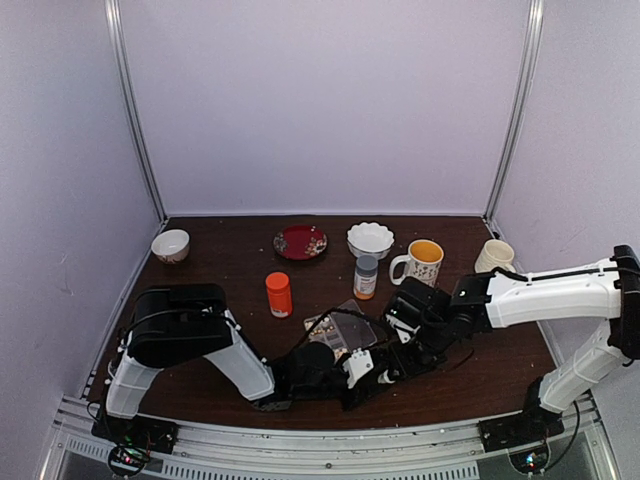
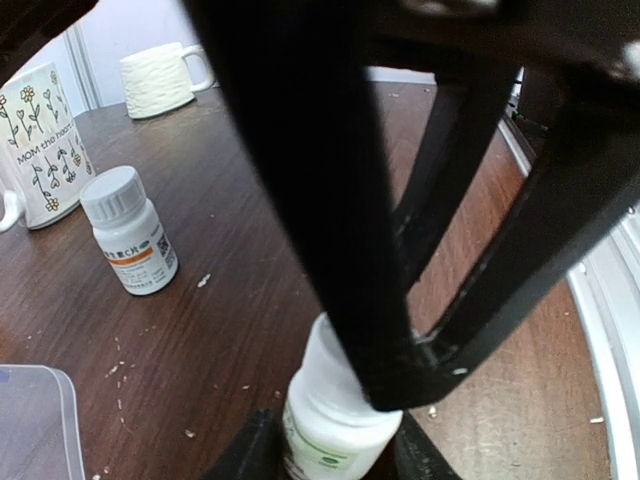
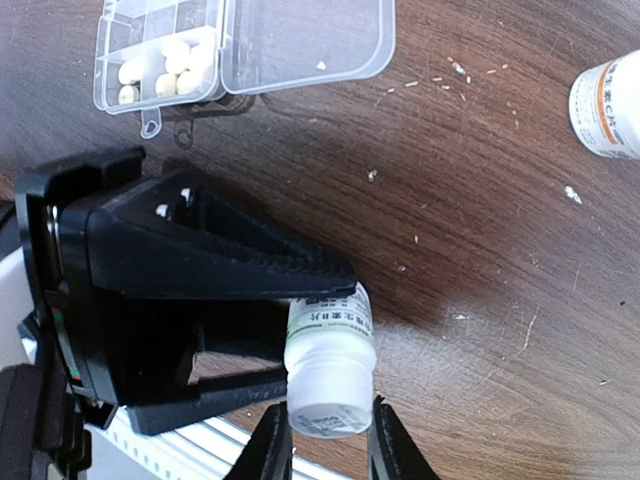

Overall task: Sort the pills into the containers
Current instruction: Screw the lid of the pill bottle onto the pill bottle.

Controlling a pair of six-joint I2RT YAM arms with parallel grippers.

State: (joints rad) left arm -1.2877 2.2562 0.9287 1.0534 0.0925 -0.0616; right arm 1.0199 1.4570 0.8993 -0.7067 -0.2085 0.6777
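Right hand [image 3: 330, 432] pinches a bottle [image 3: 328, 350] by its cap end; left hand [image 2: 335, 452] straddles its body, grip unclear. Pills [image 3: 170, 72] lie in the open box [image 3: 300, 45] nearby. Uncapping, I judge; next needs a counter-twist.

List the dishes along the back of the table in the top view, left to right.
small bowl → red plate → white bowl → floral mug → cream mug
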